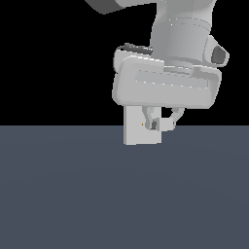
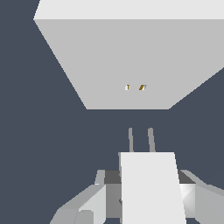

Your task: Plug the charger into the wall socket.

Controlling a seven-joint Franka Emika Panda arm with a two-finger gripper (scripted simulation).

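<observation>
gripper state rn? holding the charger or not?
Gripper: closed on the charger, its prongs pointing at the wall socket but not yet in its holes.

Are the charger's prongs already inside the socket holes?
No. In the wrist view the charger prong tips end short of the wall socket, with dark floor showing between them.

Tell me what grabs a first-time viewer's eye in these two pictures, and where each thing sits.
In the wrist view, the big white wall socket fills the upper half, two tiny holes at its centre. Just short of it, the charger sits clamped in the pincer, its two thin prongs aimed at those holes with a visible gap left. In the exterior view, the bulky grey pincer hangs in front of the upright socket plate on the dark floor.
</observation>
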